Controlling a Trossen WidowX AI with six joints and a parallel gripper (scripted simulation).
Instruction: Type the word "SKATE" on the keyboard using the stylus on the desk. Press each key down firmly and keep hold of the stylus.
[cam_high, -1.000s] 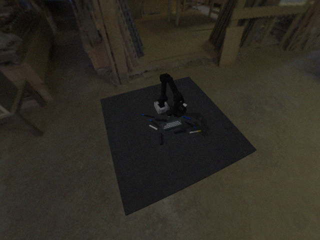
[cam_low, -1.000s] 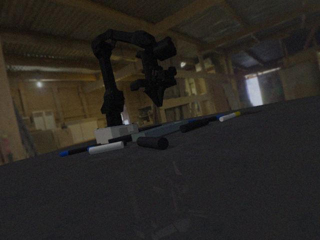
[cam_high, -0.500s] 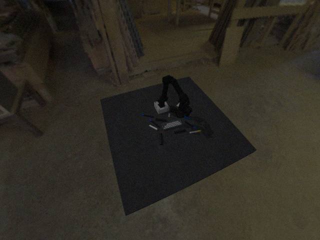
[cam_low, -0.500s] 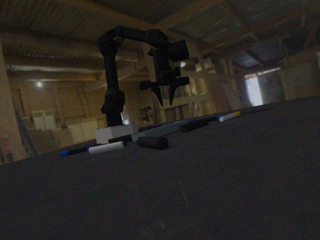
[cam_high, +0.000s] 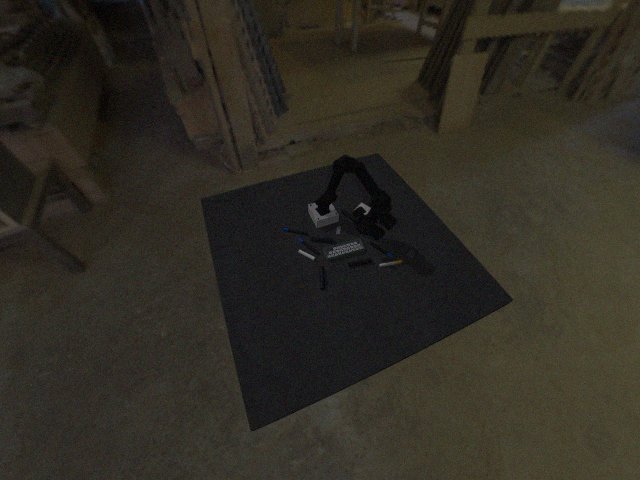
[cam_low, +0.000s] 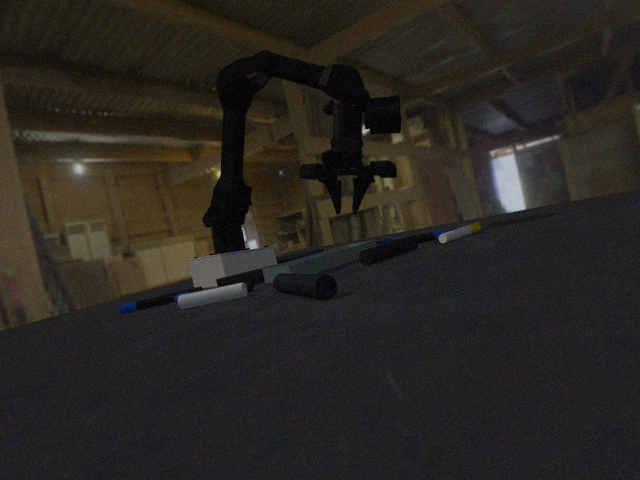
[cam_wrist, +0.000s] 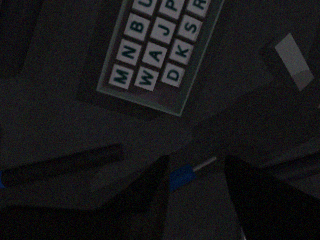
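The keyboard (cam_high: 344, 250) (cam_low: 320, 260) (cam_wrist: 172, 107) lies flat, with white lettered keys. Its M, W and D end is nearest the fingers in the wrist view. The stylus (cam_wrist: 182, 178) has a blue body and a thin pale metal tip. It lies beyond that end of the keyboard and shows between the fingers in the wrist view, its rear part hidden or too dark to make out. My gripper (cam_low: 346, 211) (cam_wrist: 197, 162) is partly open and empty, pointing down, with its fingertips above the desk and the stylus.
A black pen with a blue end (cam_wrist: 65, 165) lies left of the fingers in the wrist view. A small pale block (cam_high: 338, 230) (cam_wrist: 294, 60) lies behind the keyboard. A white marker (cam_high: 306, 254) (cam_low: 212, 296), a white-and-yellow marker (cam_high: 390, 263) (cam_low: 457, 233) and black cylinders (cam_high: 322, 277) (cam_low: 388, 250) lie around.
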